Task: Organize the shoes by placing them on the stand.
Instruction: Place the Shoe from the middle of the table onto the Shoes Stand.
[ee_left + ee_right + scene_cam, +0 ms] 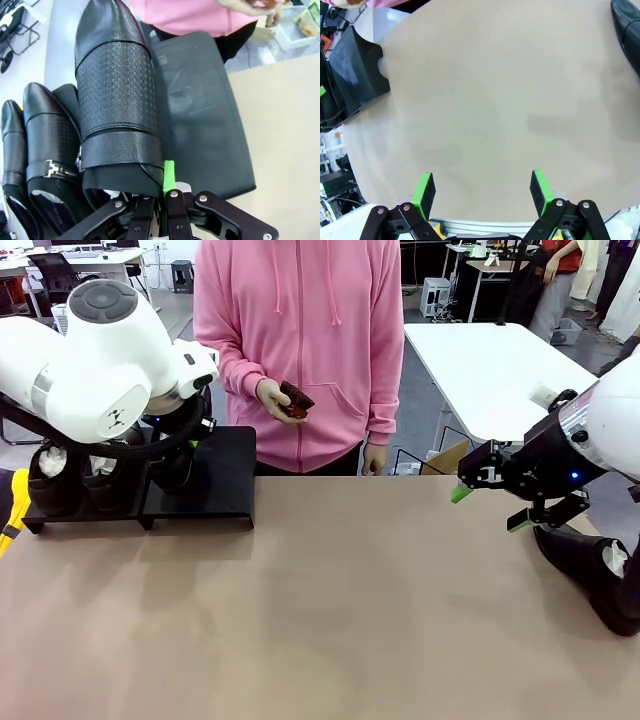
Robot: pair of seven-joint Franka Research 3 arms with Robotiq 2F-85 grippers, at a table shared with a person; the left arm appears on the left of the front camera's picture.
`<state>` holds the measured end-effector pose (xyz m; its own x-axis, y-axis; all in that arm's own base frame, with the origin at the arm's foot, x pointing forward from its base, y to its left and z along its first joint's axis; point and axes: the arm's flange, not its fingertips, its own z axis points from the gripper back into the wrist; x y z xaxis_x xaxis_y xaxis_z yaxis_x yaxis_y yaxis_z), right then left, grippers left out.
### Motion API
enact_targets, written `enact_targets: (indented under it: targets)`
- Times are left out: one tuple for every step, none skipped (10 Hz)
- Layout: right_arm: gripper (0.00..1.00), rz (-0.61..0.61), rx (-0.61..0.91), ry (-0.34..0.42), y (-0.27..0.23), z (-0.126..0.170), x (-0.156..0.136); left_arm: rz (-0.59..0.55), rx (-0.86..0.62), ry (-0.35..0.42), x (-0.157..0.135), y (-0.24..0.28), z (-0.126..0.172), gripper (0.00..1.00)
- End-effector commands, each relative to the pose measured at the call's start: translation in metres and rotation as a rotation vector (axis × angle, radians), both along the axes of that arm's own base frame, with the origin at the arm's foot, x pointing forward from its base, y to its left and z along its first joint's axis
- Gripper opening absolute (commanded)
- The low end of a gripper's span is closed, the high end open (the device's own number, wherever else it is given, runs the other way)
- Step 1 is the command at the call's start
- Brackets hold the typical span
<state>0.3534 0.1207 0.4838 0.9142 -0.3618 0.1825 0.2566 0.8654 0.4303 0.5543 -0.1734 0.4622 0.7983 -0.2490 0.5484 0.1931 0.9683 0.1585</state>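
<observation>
Shoes [50, 475] are parked side by side at the left end of the stand [215, 480], so that it is filled from that side. Next to them a third shoe [117, 100] is clamped at its heel rim by the left pincer [161, 182], probably for lowering. The stand's right section lies bare. Across open counter [330, 600], the right pincer [490, 508] is held apart near a fourth shoe [590, 565] at the right edge.

My left claw [161, 187] is black with green pads [169, 175], and the shoe [117, 95] in it is black, its band stamped with a fine grid of squares. The stand [200, 110] is matte black, the tabletop [350, 610] tan, the person's hoodie [300, 320] pink.
</observation>
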Motion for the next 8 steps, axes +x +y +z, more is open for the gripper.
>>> enact_targets:
  targets:
    - [1.0,0.008,0.004,-0.001,0.0,0.0,0.001,0.029,0.041,-0.036,0.009,-0.002,-0.007,0.0]
    - [1.0,0.008,0.004,-0.001,0.0,0.0,0.001,0.042,0.049,-0.044,0.012,0.002,-0.012,0.0]
    - [1.0,0.008,0.004,-0.001,0.0,0.0,0.001,0.057,0.072,-0.048,0.015,0.006,-0.017,0.0]
    - [1.0,0.008,0.004,-0.001,0.0,0.0,0.001,0.064,0.093,-0.055,0.016,0.007,-0.021,0.0]
    - [1.0,0.008,0.004,-0.001,0.0,0.0,0.001,0.068,0.088,-0.052,0.015,0.007,-0.024,0.0]
    - [1.0,0.008,0.004,-0.001,0.0,0.0,0.001,0.07,0.086,-0.048,0.014,0.007,-0.028,0.0]
    - [1.0,0.008,0.004,-0.001,0.0,0.0,0.001,0.075,0.086,-0.037,0.014,0.007,-0.032,0.0]
    - [1.0,0.008,0.004,-0.001,0.0,0.0,0.001,0.076,0.081,-0.026,0.013,0.007,-0.036,0.0]
